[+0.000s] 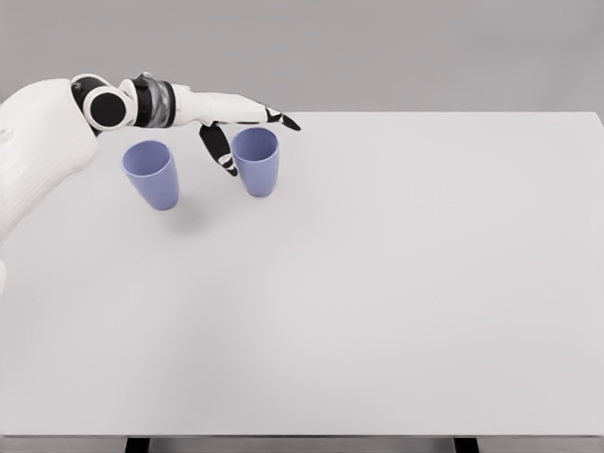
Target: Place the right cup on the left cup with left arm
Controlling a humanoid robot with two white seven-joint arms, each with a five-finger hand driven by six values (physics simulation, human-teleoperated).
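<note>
Two lavender-blue cups stand upright on the white table (377,283). The left cup (152,174) is near the table's left edge. The right cup (257,160) stands a short way to its right. My left hand (247,132) reaches in from the upper left and hovers at the right cup's rim. Its fingers (279,117) stretch out behind the rim, while the thumb (218,148) hangs down on the cup's left side. The fingers are spread and hold nothing. The right cup rests on the table.
The white forearm (38,142) passes behind and above the left cup. A grey wall lies beyond the table's far edge.
</note>
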